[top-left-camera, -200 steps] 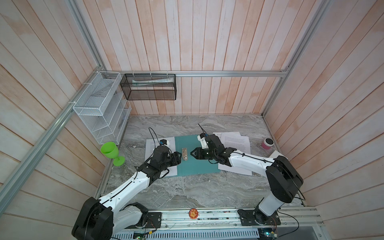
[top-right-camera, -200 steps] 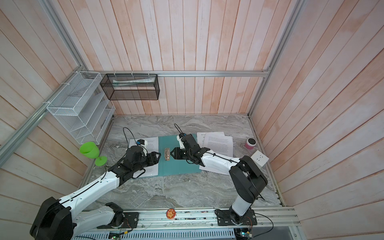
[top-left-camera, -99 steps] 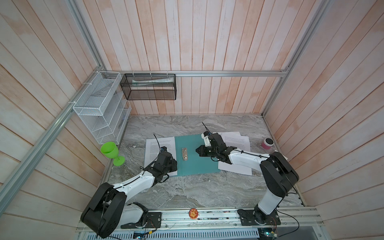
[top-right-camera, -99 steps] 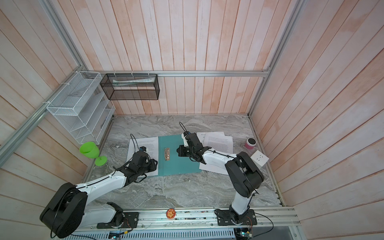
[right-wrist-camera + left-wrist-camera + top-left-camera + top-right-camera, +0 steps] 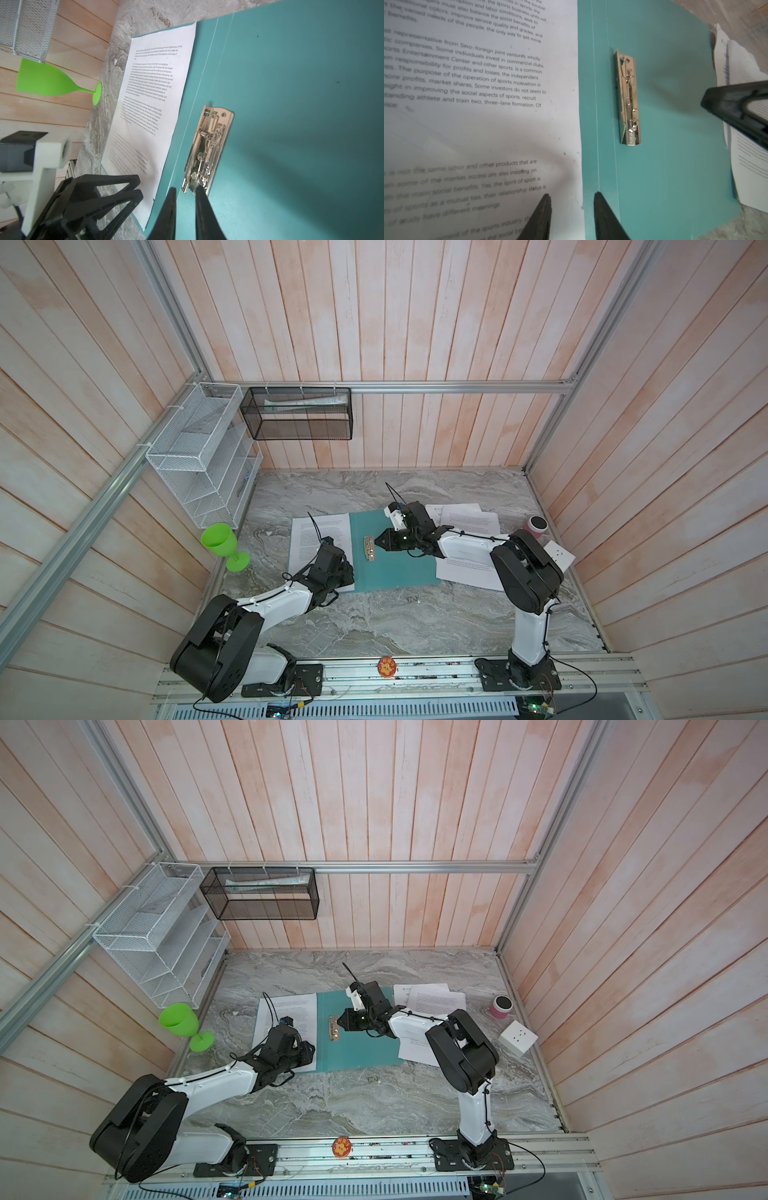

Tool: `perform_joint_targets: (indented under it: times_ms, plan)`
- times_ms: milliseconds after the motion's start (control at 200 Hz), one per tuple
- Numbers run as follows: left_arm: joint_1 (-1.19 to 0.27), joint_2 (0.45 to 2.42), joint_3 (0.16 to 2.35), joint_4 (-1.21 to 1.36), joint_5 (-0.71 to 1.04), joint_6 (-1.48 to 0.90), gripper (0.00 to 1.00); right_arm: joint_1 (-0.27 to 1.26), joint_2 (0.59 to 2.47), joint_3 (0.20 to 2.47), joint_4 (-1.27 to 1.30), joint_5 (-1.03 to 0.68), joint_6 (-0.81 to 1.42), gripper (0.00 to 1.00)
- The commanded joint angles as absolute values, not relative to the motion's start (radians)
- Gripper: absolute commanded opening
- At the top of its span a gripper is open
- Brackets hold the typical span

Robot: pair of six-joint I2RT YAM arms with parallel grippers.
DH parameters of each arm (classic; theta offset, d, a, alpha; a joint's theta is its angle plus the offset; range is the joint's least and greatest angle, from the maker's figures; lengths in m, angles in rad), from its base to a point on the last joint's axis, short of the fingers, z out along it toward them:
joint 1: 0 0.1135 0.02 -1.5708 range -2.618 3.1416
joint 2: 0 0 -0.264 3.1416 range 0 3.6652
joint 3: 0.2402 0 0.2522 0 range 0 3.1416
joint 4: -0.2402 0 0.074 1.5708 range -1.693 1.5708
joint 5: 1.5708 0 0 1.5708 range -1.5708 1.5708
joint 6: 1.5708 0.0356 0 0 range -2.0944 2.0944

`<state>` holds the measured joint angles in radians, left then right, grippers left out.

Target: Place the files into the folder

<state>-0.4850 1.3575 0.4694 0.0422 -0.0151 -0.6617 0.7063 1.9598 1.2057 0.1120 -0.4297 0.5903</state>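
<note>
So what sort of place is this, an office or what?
Probably a robot test cell dressed as an office desk: aluminium framing over wood-panelled walls, two robot arms mounted at the marble-look tabletop, a folder and printed sheets.

The left arm (image 5: 276,600), mounted at seven o'clock, has white moulded links and bulky black joint housings (image 5: 216,649) with angular covers. The right arm (image 5: 471,546), mounted at five o'clock, is of the same build and colours. Thin black cables (image 5: 268,596) run along the white links and trail from the black base plates (image 5: 519,681), which sit on a silver rail (image 5: 432,674). Each wrist carries a white camera bracket (image 5: 395,519) and a protruding black tie tail (image 5: 390,491). The left end effector (image 5: 572,195) and right end effector (image 5: 186,188) have black tapered fingers (image 5: 720,101) with open triangular frames.
</note>
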Motion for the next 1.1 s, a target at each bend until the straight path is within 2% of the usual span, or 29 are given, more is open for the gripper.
perform_joint_targets:
  times_ms: [0, 625, 1095]
  plan:
    - [-0.482, 1.323, 0.431, 0.046, 0.003, -0.707, 0.36, 0.733, 2.001, 1.238, 0.082, -0.459, 0.577, 0.17]
    - [-0.482, 1.285, 0.343, 0.066, 0.004, -0.767, 0.36, 0.754, 2.1, 1.319, -0.013, -0.459, 0.545, 0.14]
    - [-0.482, 1.281, 0.317, 0.092, 0.008, -0.781, 0.36, 0.765, 2.13, 1.323, 0.006, -0.493, 0.561, 0.13]
